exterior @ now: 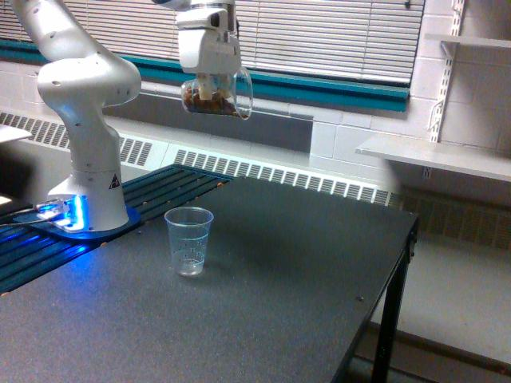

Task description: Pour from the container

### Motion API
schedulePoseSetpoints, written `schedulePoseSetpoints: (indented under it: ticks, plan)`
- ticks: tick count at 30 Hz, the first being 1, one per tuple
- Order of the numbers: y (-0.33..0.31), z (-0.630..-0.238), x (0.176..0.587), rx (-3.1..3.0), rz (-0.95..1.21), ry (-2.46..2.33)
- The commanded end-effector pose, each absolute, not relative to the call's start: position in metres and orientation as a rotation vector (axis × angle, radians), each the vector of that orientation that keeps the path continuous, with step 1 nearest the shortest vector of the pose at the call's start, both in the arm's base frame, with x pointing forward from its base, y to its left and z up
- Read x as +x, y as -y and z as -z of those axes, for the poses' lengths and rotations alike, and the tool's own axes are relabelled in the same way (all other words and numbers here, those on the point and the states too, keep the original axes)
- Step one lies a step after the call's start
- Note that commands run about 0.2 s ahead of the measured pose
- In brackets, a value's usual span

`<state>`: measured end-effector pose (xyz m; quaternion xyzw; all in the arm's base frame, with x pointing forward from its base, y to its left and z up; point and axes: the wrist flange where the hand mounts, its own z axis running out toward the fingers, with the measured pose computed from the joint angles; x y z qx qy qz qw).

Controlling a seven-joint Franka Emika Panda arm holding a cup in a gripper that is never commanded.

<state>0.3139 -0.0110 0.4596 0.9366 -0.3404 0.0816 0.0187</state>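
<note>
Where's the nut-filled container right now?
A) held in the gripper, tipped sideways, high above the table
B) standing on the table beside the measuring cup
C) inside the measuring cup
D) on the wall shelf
A: the gripper holds the container tipped on its side, well above the measuring cup on the table.

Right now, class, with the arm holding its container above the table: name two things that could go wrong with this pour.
1. The container lies almost on its side, high above the measuring cup, its mouth toward the exterior view's right. Brown pieces falling from there may miss or bounce out onto the table.
2. The measuring cup looks light and empty, so falling pieces might tip it.
</note>
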Motion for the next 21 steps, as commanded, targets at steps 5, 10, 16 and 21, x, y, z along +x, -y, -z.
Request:
schedulePoseSetpoints:
  ticks: [5, 10, 16, 21]
  plan:
    - [0.023, -0.459, 0.298, 2.856, -0.213, 1.139]
    - [0.027, -0.456, 0.290, 2.841, -0.192, 1.166]
    - [0.029, -0.449, 0.280, 2.830, -0.164, 1.201]
    - [0.028, -0.445, 0.271, 2.820, -0.143, 1.239]
